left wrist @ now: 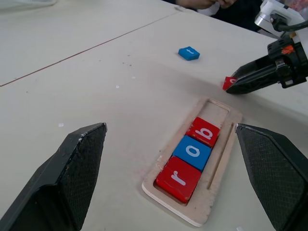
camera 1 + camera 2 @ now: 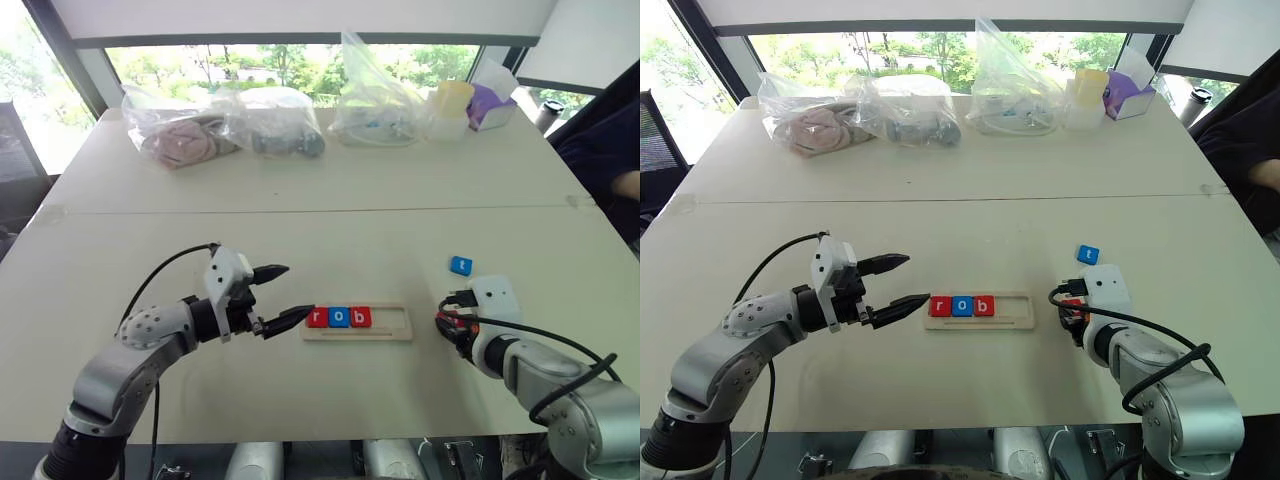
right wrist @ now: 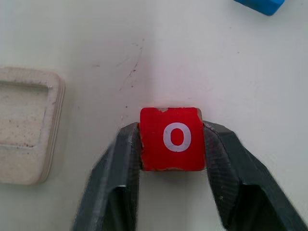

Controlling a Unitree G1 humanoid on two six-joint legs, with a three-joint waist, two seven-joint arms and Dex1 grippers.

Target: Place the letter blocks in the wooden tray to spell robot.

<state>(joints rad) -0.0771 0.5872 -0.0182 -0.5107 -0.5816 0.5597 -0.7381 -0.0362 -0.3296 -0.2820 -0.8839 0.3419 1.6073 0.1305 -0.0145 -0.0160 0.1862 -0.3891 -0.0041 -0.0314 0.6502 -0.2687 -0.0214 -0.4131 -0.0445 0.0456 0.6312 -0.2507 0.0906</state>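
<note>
The wooden tray (image 2: 392,322) lies at the table's front middle. Its left three slots hold a red r (image 2: 317,317), a blue o (image 2: 339,317) and a red b (image 2: 361,317); the two right slots stand bare. My left gripper (image 2: 297,291) hangs open just left of the tray, with nothing between its fingers. To the right of the tray, my right gripper (image 3: 172,144) is shut on a red o block (image 3: 172,138) low over the table, both fingers pressing its sides. A blue t block (image 2: 461,265) lies loose on the table just beyond that gripper.
Clear plastic bags (image 2: 225,125) with assorted items, a yellow-lidded cup (image 2: 450,108) and a purple box (image 2: 490,105) line the table's far edge. A person's dark sleeve (image 2: 605,150) shows at the far right. A seam (image 2: 300,211) crosses the table.
</note>
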